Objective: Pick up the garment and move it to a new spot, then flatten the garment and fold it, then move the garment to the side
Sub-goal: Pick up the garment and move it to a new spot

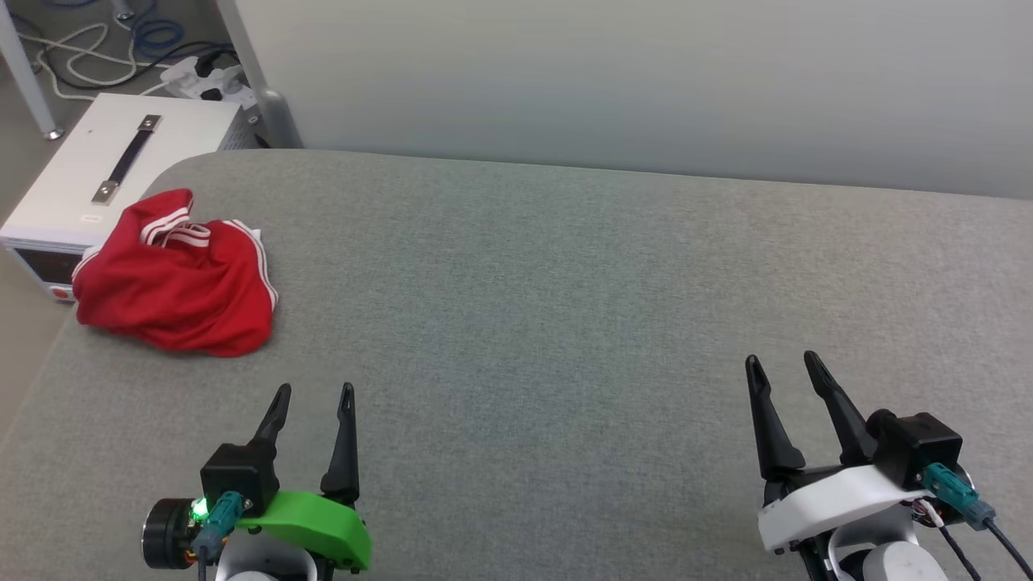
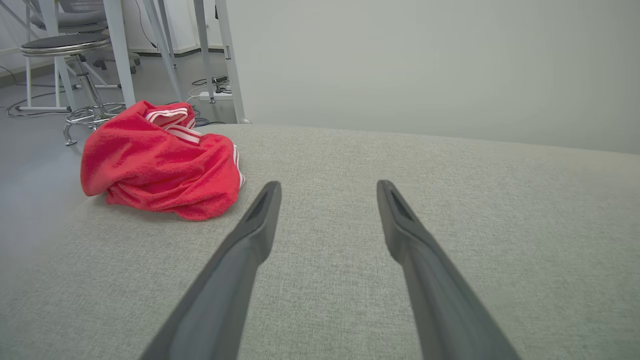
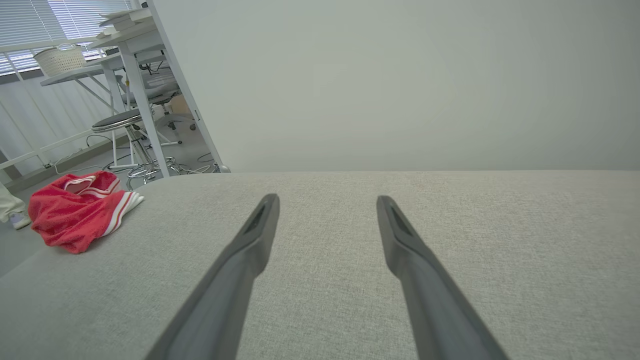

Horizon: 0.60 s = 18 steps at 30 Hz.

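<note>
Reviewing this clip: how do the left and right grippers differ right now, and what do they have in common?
The left gripper has a green wrist shell; the right gripper has a white one. The left gripper is near the crumpled red garment at the left end of the grey table; the right gripper is far across the table from it. Both are open and hold nothing.

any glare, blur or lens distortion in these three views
head view: soft even light, no glare, garment sharp, faint shadow beneath; left wrist view: left gripper fingers soften toward the bottom edge; right wrist view: window blinds washed bright, desk legs lean from the wide-angle lens
</note>
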Motion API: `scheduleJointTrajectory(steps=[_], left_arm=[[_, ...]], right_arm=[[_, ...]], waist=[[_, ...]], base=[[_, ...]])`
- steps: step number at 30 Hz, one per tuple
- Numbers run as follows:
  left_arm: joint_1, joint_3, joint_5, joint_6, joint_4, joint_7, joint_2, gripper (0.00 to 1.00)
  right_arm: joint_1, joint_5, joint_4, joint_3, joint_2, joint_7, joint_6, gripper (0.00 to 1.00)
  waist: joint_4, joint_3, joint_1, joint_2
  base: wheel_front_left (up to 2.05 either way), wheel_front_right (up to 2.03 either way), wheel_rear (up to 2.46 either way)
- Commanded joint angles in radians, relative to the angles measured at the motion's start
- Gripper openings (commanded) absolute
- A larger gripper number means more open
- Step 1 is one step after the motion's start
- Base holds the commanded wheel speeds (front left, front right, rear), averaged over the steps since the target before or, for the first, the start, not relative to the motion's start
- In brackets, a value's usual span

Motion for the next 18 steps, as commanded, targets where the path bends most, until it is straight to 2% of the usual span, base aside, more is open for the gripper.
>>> scheduleJointTrajectory(steps=[1,13,18], left_arm=[[-0.003,0.005,-0.007,-0.005,0.005,-0.011,-0.003,1.00],[0.016,0.016,-0.017,-0.011,0.021,-0.039,-0.004,1.00],[0.018,0.019,-0.019,-0.017,0.026,-0.049,-0.004,1.00]], right_arm=[[-0.013,0.009,0.005,0.008,0.001,-0.011,-0.001,1.00],[-0.024,0.045,0.035,0.050,0.001,-0.038,-0.001,1.00],[-0.027,0.047,0.046,0.064,0.001,-0.048,-0.001,1.00]], waist=[[0.055,-0.003,0.0000,-0.0001],[0.216,-0.012,0.0000,-0.0001],[0.257,-0.014,0.0000,-0.0001]], base=[[0.00,0.00,0.00],[0.00,0.00,0.00],[0.00,0.00,0.00]])
